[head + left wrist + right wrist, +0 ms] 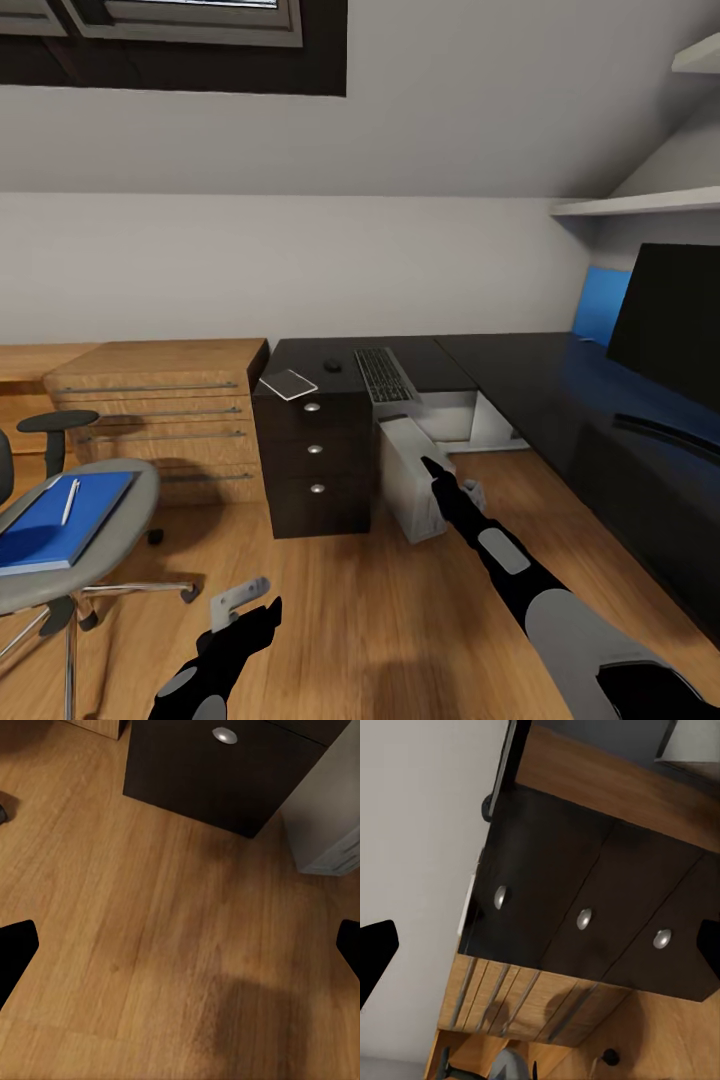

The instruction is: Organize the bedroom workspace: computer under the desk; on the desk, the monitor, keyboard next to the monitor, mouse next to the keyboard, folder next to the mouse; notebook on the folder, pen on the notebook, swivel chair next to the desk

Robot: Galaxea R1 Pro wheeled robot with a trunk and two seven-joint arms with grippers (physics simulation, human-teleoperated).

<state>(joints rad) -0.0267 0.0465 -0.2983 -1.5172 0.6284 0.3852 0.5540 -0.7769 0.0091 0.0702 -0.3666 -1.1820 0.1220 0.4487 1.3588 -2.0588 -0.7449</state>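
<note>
Computer (pixel 415 490), the pale grey tower, stands on the wood floor (pixel 380 620) just beside the black 3-drawer pedestal (pixel 315 455) and partly beneath the desk (pixel 520 375). On the desk top we see the keyboard (pixel 384 374) with the mouse (pixel 332 365) just to its left, and the small grey notebook (pixel 288 384) lying at the pedestal's front corner, slightly overhanging the edge. The monitor (pixel 668 322) stands on the desk's long wing at the right.

At the left, the swivel chair (pixel 100 545) sits well apart from the desk, carrying the blue folder (pixel 60 520) with the white pen (pixel 70 500) resting on top of it (the pen lies slanted across the cover). A light-wood drawer chest (pixel 160 415) stands between chair and pedestal.

Our right gripper (pixel 452 485) reaches toward the pedestal's drawer fronts; it does not touch them. In its wrist view both fingers sit at the frame's edges, spread wide with nothing between them. Our left gripper (pixel 240 600) hangs low over bare floor, its fingers likewise parted and empty.
</note>
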